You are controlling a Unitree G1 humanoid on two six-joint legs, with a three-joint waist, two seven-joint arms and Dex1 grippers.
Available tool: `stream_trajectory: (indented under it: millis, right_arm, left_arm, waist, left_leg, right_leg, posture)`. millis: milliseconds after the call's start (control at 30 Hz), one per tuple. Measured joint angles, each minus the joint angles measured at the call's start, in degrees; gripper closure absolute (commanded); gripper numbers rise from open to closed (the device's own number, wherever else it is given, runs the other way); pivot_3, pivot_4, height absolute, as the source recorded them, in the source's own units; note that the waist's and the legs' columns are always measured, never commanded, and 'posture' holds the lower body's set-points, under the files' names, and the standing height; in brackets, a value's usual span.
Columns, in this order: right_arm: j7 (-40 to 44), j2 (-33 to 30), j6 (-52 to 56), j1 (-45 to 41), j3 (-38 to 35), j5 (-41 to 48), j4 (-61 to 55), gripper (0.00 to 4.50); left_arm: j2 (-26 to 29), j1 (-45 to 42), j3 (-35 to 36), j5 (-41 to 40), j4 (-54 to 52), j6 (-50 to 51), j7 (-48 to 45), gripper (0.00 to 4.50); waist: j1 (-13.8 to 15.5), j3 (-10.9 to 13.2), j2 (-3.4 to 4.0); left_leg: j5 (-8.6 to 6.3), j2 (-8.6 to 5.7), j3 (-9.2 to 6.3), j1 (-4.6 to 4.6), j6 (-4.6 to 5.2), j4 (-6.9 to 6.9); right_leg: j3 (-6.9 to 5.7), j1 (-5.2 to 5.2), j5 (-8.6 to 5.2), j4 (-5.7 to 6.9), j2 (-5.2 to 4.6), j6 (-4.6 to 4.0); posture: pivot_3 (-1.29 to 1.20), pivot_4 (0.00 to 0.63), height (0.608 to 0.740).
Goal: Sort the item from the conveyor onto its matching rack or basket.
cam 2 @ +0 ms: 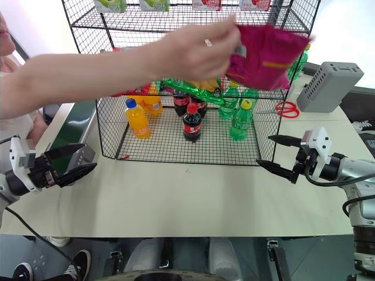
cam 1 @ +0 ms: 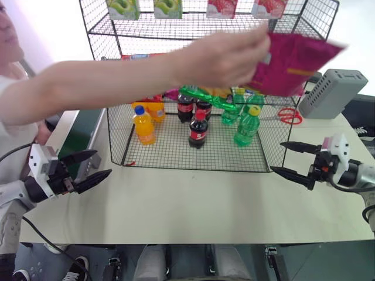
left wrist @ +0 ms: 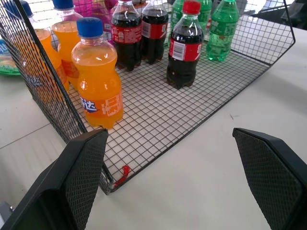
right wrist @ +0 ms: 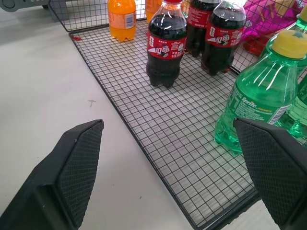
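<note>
A person's hand (cam 1: 220, 58) holds the magenta-pink crisp bag (cam 1: 290, 61) in the air in front of the black wire rack (cam 1: 176, 146), above the orange soda, cola and green soda bottles on its bottom tier. Both robot arms hover over the pale worktop (cam 1: 193, 205), the left end effector (cam 1: 88, 170) and right end effector (cam 1: 290, 158) released, fingers spread wide, grasping nothing.

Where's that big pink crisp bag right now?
In the head views the pink crisp bag is up in the air, held in a person's hand, in front of the black wire rack, above the green bottles on its bottom tier.
</note>
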Motion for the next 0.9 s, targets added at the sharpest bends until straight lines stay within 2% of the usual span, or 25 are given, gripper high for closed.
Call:
stream_trajectory:
  millis: [900]
  right_arm:
    - [0.6,0.0,-0.2,-1.7,1.6,-0.3,0.2,0.00]
  left_arm:
    - [-0.3,0.7,0.0,-1.0,-0.2,-0.8,1.4,0.06]
  waist:
    - [0.0,0.0,0.00]
  left_leg:
    - [0.00,0.00,0.00,0.00,0.00,0.00]
  right_leg:
    - [0.00,0.00,-0.01,0.00,-0.04,-0.02]
  posture:
    - [0.00,0.150,0.740]
